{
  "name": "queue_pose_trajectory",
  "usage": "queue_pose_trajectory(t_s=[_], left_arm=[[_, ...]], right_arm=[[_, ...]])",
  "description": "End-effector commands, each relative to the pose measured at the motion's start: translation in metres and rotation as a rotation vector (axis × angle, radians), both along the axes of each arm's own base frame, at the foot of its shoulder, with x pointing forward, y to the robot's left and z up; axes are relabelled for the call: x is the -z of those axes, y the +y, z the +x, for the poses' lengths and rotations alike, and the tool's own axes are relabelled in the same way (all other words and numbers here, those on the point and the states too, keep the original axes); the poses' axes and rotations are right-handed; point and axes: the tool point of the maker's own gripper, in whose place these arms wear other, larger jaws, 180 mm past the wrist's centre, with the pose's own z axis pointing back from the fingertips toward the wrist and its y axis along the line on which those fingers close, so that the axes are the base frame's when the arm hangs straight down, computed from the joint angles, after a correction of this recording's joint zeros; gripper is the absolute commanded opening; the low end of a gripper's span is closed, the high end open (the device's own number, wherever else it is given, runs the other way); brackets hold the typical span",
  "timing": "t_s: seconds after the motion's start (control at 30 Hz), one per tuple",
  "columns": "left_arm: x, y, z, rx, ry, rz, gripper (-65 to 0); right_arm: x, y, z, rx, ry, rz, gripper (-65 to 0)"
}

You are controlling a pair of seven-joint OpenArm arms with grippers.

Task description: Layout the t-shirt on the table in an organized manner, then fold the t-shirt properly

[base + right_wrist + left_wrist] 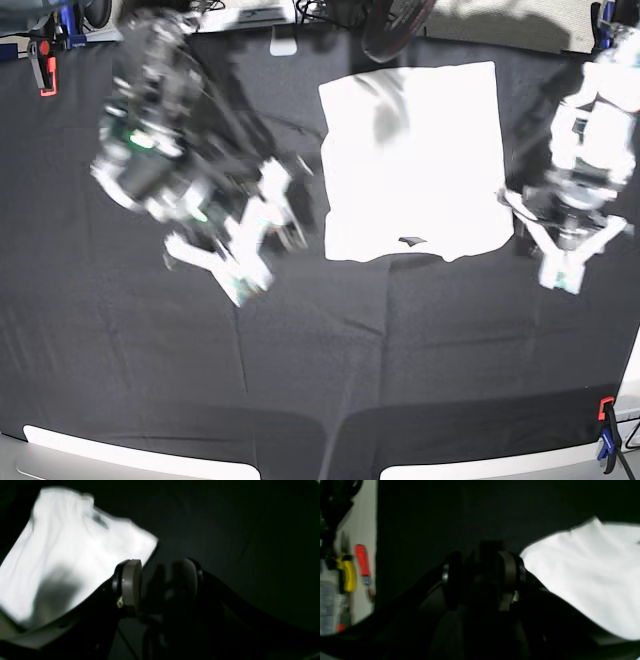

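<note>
The white t-shirt [415,165] lies as a roughly square, plain white shape on the black table [320,370], toward its far middle. My left gripper [575,262] hovers just right of the shirt's near right corner, open and holding nothing. In the left wrist view its pads [510,575] stand apart beside the t-shirt [590,575]. My right gripper [268,232] is left of the shirt's left edge, blurred, its fingers spread and empty. The right wrist view shows the right gripper [160,582] open over black cloth, with the t-shirt [70,555] to its left.
An orange clamp [42,62] grips the far left table edge and another clamp [605,425] the near right. Yellow [347,572] and orange [362,560] handled tools lie beyond the table edge. Cables and gear crowd the far edge.
</note>
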Motion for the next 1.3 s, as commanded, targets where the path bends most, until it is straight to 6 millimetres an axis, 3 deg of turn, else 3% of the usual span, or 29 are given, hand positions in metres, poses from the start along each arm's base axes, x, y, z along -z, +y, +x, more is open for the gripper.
queue_pose_trajectory(t_s=[0.0,0.2,0.33,0.5,0.7,0.8,0.93,1.1,1.17,1.27], left_arm=[[-0.015,-0.005,0.002,0.037,-0.040,-0.029,-43.5],[-0.032,0.002,-0.034,0.059,-0.034,-0.119,-43.5],[-0.015,0.006,-0.077,0.084,0.079,-0.127,-43.5],[0.001,-0.018,-0.141,0.212,0.248,-0.177,-43.5],[0.020,-0.010,-0.199,0.191,0.436,-0.143,-43.5],[0.032,-0.008,-0.236,0.181,0.559,-0.144,-43.5],[0.041,-0.008,-0.281,0.180,0.689,-0.155,-43.5],[0.067,-0.004,-0.331,0.150,0.793,-0.221,-43.5],[0.088,-0.003,-0.354,0.137,0.840,-0.276,-43.5],[0.121,-0.005,-0.388,0.123,0.890,-0.388,-43.5]], right_arm=[[-0.012,-0.005,-0.001,-0.005,-0.045,0.025,-38.8],[-0.008,-0.072,-0.039,0.140,-0.014,-0.007,-38.8],[-0.008,-0.104,-0.077,0.215,0.026,-0.043,-38.8],[0.004,-0.132,-0.136,0.289,0.151,-0.102,-38.8],[0.023,-0.164,-0.207,0.365,0.359,-0.196,-38.8],[0.031,-0.173,-0.241,0.373,0.463,-0.264,-38.8],[0.035,-0.171,-0.277,0.365,0.572,-0.271,-38.8],[0.036,-0.164,-0.300,0.355,0.645,-0.265,-38.8],[0.049,-0.161,-0.311,0.345,0.695,-0.237,-38.8],[0.083,-0.159,-0.331,0.355,0.761,-0.184,-38.8]])
